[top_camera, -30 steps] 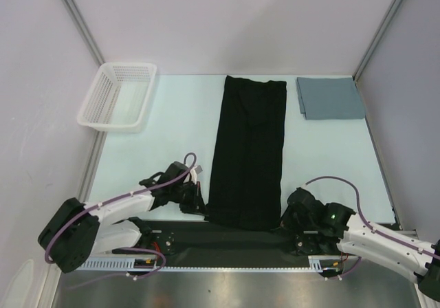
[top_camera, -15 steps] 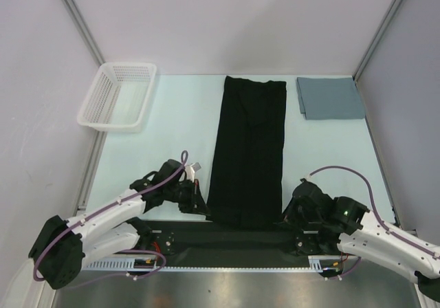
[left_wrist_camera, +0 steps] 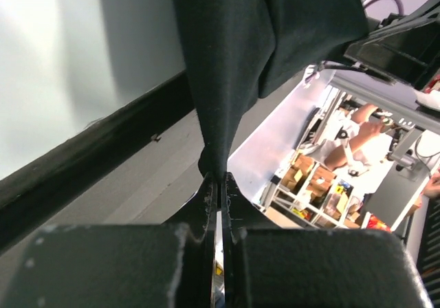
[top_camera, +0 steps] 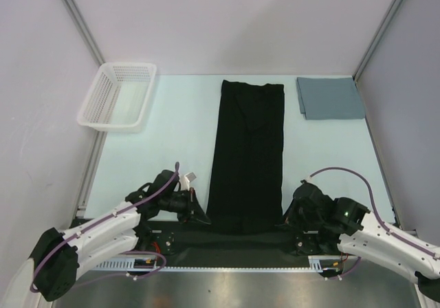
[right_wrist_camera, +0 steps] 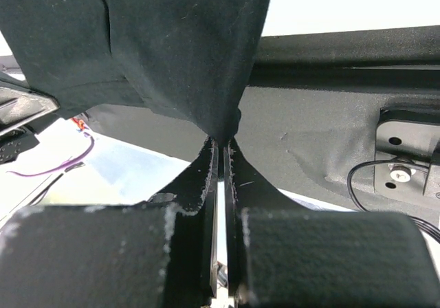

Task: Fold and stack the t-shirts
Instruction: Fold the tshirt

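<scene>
Black t-shirt [top_camera: 247, 153], folded into a long strip, lies down the middle of the pale surface [top_camera: 165, 136]. Left tool [left_wrist_camera: 220, 184] and right tool [right_wrist_camera: 221, 144] are each pressed together on a near corner of it. A thin pinch could slip, or uneven lifting could skew the fold. Its near hem spans between the tools at the front edge; the slate grey-blue t-shirt [top_camera: 331, 98] lies folded, well apart, far right.

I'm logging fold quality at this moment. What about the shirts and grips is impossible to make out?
Top view: near hem of the black shirt merges with the dark table edge, hiding both pinch points.
Wrist views: left end effector and right end effector each pinch black cloth; the frames cut off which corner.
Top view: layer count of the grey-blue shirt, too small.
</scene>
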You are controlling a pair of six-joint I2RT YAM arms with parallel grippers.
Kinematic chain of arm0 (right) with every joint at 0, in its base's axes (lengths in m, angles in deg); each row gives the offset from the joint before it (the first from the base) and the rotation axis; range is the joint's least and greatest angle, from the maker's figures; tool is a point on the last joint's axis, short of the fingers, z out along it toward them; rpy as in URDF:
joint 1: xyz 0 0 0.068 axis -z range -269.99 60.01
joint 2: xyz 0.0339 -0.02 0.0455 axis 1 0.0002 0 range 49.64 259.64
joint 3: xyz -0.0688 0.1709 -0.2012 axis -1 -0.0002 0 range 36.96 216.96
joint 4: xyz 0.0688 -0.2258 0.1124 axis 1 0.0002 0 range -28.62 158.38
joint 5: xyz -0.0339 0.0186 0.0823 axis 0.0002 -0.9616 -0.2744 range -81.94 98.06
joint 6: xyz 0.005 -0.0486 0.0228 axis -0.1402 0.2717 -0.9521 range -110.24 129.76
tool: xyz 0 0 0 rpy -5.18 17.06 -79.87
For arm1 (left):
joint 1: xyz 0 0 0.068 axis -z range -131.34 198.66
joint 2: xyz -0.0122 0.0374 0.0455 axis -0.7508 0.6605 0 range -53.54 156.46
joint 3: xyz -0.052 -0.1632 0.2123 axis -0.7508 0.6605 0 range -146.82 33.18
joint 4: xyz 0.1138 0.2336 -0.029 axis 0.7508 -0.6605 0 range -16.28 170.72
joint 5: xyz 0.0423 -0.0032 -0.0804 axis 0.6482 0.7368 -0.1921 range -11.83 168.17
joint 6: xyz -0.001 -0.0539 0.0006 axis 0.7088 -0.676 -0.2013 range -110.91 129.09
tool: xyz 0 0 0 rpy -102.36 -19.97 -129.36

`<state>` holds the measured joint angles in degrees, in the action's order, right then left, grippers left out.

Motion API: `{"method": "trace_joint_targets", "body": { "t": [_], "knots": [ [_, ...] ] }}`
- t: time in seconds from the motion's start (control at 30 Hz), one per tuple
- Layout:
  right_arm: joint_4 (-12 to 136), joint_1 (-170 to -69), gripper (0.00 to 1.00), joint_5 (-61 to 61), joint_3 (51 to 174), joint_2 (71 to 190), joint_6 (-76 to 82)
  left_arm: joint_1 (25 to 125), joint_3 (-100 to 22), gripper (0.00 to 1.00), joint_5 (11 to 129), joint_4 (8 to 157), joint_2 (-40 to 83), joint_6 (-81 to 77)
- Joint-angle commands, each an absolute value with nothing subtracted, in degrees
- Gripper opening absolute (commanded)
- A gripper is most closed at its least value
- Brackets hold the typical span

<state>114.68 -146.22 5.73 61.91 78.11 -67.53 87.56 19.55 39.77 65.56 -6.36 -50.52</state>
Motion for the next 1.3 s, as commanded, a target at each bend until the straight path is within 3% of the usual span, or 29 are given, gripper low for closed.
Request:
{"method": "trace_joint_targets", "body": {
  "t": [0.0, 0.17, 0.3, 0.53, 0.97, 1.27],
  "knots": [
    [113.07, -145.02, 0.0, 7.8, 65.6, 81.61, -65.22, 87.77, 15.7, 0.0, 38.26, 69.03, -5.12, -53.49],
    [108.76, -132.82, 0.0, 0.53, 71.74, 91.37, -53.72, 84.71, 8.06, 0.0, 38.53, 69.03, 1.91, -53.49],
    [107.35, -115.79, 0.0, -6.87, 77.19, 99.11, -40.88, 78.73, 2.87, 0.0, 38.44, 69.73, 6.74, -53.05],
    [106.12, -101.17, 0.0, -16.89, 88.35, 115.19, -23.92, 73.89, -11.19, 0.0, 38.17, 71.58, 22.56, -50.24],
    [104.09, -90.43, 0.0, -25.78, 107.33, 144.29, -12.13, 67.83, -32.11, 0.0, 35.63, 72.29, 47.59, -49.97],
    [103.83, -87.35, 0.0, -31.14, 118.33, 159.31, -10.45, 65.1, -43.63, 0.0, 36.07, 70.44, 57.99, -49.88]
  ]
}}
